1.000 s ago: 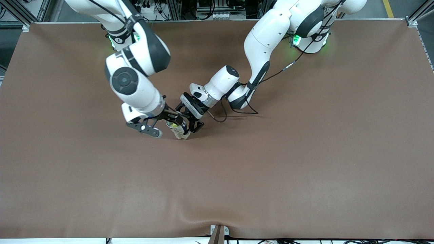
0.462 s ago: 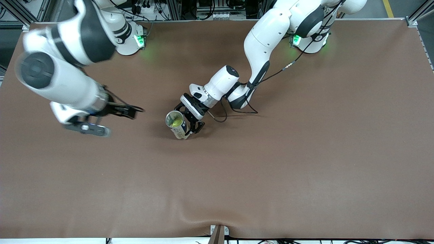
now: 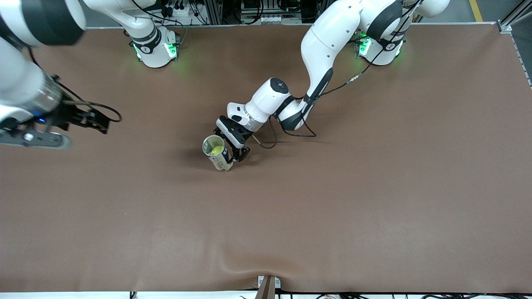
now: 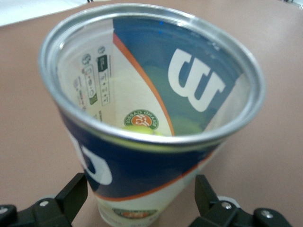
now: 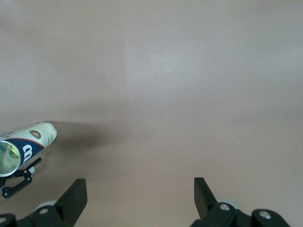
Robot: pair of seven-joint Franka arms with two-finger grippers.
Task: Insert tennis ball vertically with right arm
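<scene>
Left pincer (image 3: 233,154) open around one can (image 3: 217,152), one tennis ball (image 3: 214,151) inside; right pincer (image 3: 97,121) spread wide, empty

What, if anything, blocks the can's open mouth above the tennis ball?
Nothing visible does. The tennis ball already sits inside the can, which stands upright on the table. The right gripper is open and empty over the table's right-arm end.

Brown table mat (image 3: 374,207), metal frame rails (image 3: 266,25), evenly lit
</scene>
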